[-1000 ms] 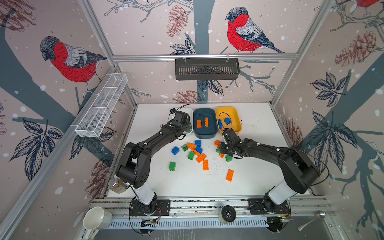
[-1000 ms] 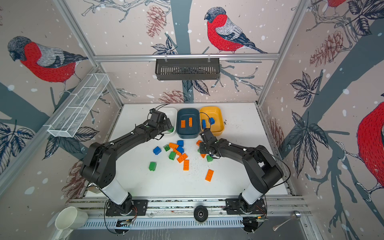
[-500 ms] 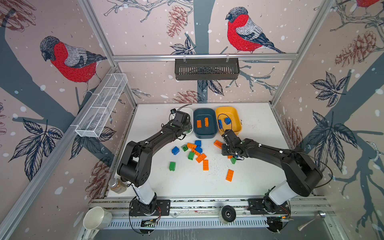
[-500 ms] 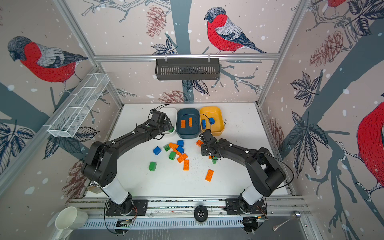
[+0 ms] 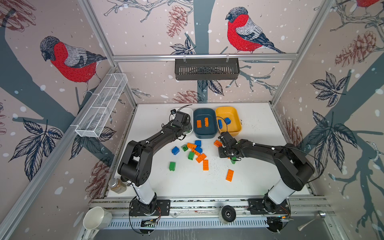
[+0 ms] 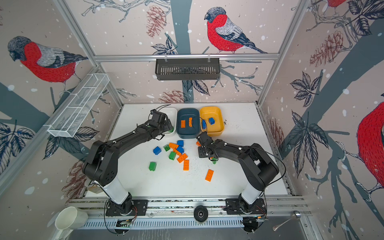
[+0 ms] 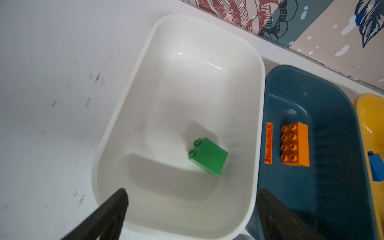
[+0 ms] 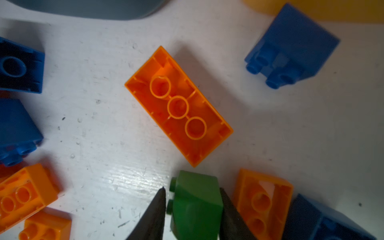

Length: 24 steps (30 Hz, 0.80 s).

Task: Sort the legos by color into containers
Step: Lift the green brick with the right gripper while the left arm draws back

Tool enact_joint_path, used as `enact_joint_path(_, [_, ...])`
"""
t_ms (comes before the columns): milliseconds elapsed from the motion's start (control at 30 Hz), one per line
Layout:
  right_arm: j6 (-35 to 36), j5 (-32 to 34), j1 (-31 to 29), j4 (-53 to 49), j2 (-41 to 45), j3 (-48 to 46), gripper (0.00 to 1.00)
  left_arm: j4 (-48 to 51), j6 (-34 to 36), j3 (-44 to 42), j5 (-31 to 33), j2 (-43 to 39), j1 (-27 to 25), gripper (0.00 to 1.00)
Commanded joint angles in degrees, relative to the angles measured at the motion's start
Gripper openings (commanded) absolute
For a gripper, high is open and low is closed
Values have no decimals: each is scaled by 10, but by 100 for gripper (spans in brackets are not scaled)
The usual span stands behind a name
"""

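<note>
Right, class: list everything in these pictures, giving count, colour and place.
Tubs: three; white tub, teal tub, yellow tub; in a row at back.
Sorted: one green brick in white; two orange bricks in teal; two blue bricks in yellow.
Loose bricks: a dozen or more, mixed colours, table middle.
Basket: one, black, back rail.
Mesh tray: one, white, left wall.
Mug: one, white, front left.
Left fingers: open, over white tub.
Right fingers: closed on held brick, green.

**Robotics lab test cell**
An aluminium frame point(image 5: 203, 56) boxes in a white table point(image 5: 259, 166) with bullfinch wallpaper point(image 5: 245, 35) for walls. Beyond the left claw point(image 5: 186, 129) a black slotted basket point(image 5: 206, 69) hangs on the back wall point(image 5: 158, 83); off to its left sits a wire-mesh tray point(image 5: 101, 108); well in front of it, both arm bases point(image 5: 148, 207) bolt onto a metal rail point(image 5: 197, 205).
</note>
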State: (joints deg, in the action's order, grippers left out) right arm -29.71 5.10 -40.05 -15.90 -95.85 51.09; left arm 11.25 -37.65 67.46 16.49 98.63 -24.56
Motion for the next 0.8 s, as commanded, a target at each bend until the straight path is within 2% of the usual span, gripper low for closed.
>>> enact_joint_path(0, [7, 9, -11, -1, -13, 12, 41, 4, -5, -1, 4, -3, 1, 97])
enact_joint_path(133, [7, 58, -23, -28, -43, 35, 39, 6, -7, -2, 12, -8, 1, 97])
enact_joint_path(300, [17, 73, -34, -26, -39, 38, 31, -6, -9, -19, 18, -39, 3, 97])
enact_joint_path(433, [39, 47, -35, 7, -9, 41, 26, -12, -13, -32, 19, -65, 8, 97])
enact_joint_path(600, [70, 5, -37, 83, 20, 62, 25, -19, -28, -65, 25, -102, 20, 97])
enact_joint_path(767, [86, -45, -37, 181, -5, 108, 25, -16, -55, -100, 22, -137, 42, 97])
